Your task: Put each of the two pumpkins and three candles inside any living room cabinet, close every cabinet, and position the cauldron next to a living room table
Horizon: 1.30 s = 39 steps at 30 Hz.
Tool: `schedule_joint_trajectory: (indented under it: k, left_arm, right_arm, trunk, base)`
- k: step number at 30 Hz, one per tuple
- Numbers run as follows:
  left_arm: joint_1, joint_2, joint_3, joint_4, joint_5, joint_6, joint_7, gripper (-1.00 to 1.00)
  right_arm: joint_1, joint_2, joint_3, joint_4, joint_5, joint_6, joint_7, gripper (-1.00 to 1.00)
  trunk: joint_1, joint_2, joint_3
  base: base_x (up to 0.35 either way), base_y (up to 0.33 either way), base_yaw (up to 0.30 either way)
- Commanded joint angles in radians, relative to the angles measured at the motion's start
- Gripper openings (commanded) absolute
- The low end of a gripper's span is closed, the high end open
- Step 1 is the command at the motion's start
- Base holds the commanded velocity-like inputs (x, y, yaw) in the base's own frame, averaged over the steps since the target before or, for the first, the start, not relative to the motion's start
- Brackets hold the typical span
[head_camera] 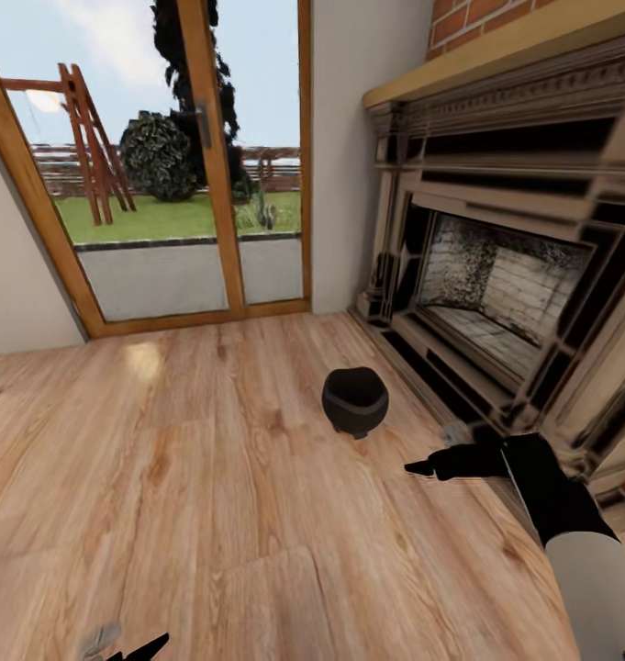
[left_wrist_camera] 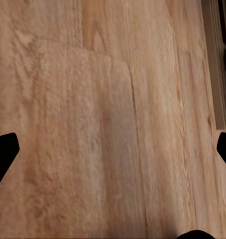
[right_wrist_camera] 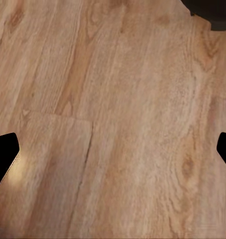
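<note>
the cauldron [head_camera: 355, 400] is seen standing upright on the wooden floor [head_camera: 193, 477], just in front of the fireplace [head_camera: 496, 266] hearth and apart from it. the right pincer [head_camera: 422, 469] is held well above the floor, near the cauldron on the side away from the glass door [head_camera: 165, 156]; its fingers are spread wide in the right wrist view, with nothing between them. the left pincer [left_wrist_camera: 113, 154] is likewise spread wide over bare floor, nothing held, well apart from the cauldron.
</note>
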Motion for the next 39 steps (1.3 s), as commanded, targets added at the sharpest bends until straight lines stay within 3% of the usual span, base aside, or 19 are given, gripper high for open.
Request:
schedule_joint_trajectory:
  k: [1,9,16,29,39]
  left_arm:
    - [-0.001,-0.001,0.0,0.0,0.008,0.01,0.002,1.0]
    - [-0.001,-0.002,0.001,0.0,0.008,0.01,0.009,1.0]
    - [-0.001,-0.003,0.001,-0.003,0.008,0.01,0.011,1.0]
    - [-0.001,-0.003,0.002,-0.004,0.008,0.01,0.01,1.0]
    - [-0.001,-0.003,0.002,-0.004,0.008,0.01,0.011,1.0]
  right_arm:
    - [-0.001,-0.002,-0.004,-0.011,0.01,0.015,0.014,1.0]
    - [0.0,-0.004,-0.004,-0.031,0.012,0.034,0.022,1.0]
    - [0.0,-0.003,-0.003,-0.031,0.025,0.042,0.021,1.0]
    - [0.001,-0.002,-0.003,-0.03,0.028,0.041,0.021,1.0]
    - [0.0,-0.001,-0.003,-0.027,0.029,0.038,0.021,1.0]
  trunk:
    - [0.0,0.0,-0.001]
    - [0.0,0.0,-0.001]
    - [0.0,0.0,-0.001]
    - [0.0,0.0,-0.001]
    - [0.0,0.0,-0.001]
  base:
    - [0.315,0.171,0.0]
    - [0.328,0.135,-0.015]
    - [0.339,0.006,-0.227]
    - [0.04,-0.007,-0.032]
    - [0.273,0.0,0.0]
